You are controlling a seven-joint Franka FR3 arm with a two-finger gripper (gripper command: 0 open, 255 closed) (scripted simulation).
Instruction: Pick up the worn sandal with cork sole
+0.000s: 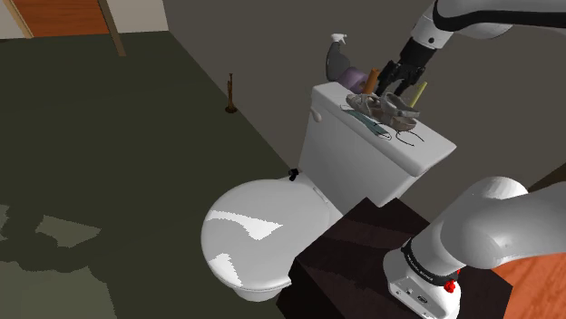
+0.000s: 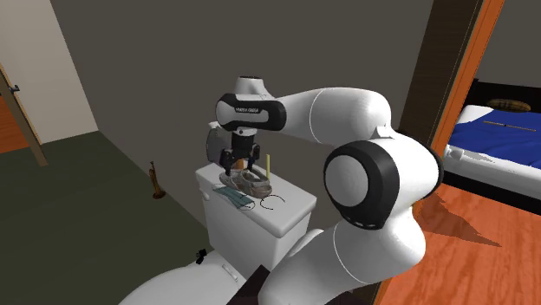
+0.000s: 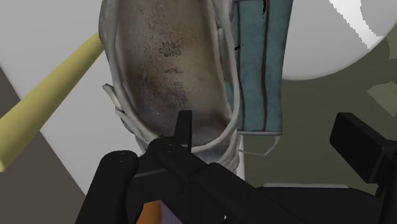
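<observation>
My gripper [image 3: 266,124] is closing on the edge of the sandal [image 3: 168,70] on the toilet tank [image 1: 363,159]; next, grip and lift.

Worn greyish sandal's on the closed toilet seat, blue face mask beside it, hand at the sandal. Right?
Wrong surface. The worn greyish sandal lies on the white toilet tank lid, blue face mask beside it, black hand at the sandal; the shoulder view shows it.

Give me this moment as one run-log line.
phase: grasp | gripper: closing on sandal edge | sandal: on toilet tank lid, not held | beside: blue face mask
</observation>
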